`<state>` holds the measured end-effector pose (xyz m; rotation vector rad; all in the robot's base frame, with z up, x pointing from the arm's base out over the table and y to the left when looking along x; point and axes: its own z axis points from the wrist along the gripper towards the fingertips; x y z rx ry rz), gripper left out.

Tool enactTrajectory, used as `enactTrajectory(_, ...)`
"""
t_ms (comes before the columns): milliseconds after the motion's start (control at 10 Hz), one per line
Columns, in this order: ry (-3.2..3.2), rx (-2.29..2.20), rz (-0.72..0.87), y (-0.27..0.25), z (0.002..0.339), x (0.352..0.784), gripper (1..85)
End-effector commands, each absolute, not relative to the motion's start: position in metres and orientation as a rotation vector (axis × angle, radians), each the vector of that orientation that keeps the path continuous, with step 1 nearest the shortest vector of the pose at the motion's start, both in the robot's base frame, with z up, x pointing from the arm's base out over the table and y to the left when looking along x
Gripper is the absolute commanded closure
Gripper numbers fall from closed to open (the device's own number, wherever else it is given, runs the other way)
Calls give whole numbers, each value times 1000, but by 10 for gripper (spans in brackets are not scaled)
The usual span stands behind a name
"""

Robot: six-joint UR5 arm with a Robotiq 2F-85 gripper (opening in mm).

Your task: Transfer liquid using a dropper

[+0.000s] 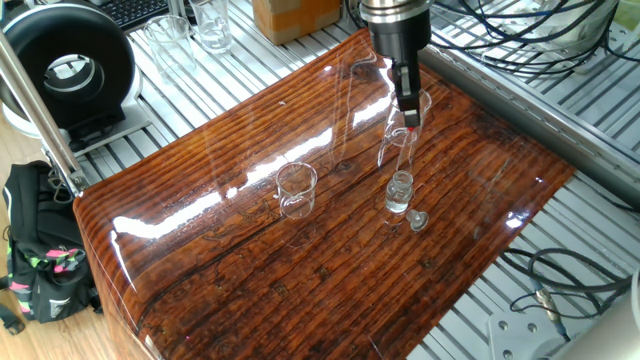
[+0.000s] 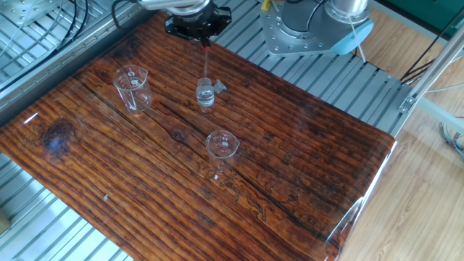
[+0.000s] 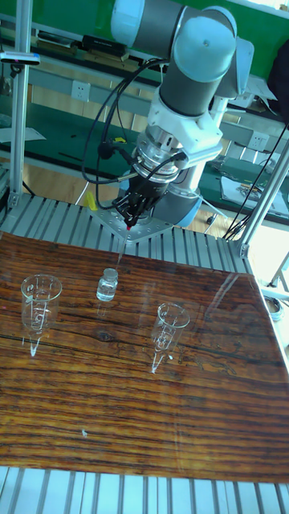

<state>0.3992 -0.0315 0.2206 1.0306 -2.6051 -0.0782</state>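
While the fingers [image 1: 410, 118] pinch the red bulb of the dropper [image 3: 120, 250], its thin clear tube hangs straight down from them toward the small glass bottle [image 2: 205, 93] standing on the table [image 2: 304, 145]. Just beside the bottle lies a small glass stopper [image 1: 417, 220]. Two clear beakers [image 3: 38, 299] [image 3: 168, 321] stand well apart from the fingers. Clear liquid can be seen in the bottle.
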Motion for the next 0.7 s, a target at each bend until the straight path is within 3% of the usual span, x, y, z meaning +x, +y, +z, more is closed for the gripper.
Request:
enactTrajectory(0,-2600,1042,-87,-41,216,404,840)
enactTrajectory(600,-2581,1039,-116,-45,206,404,840)
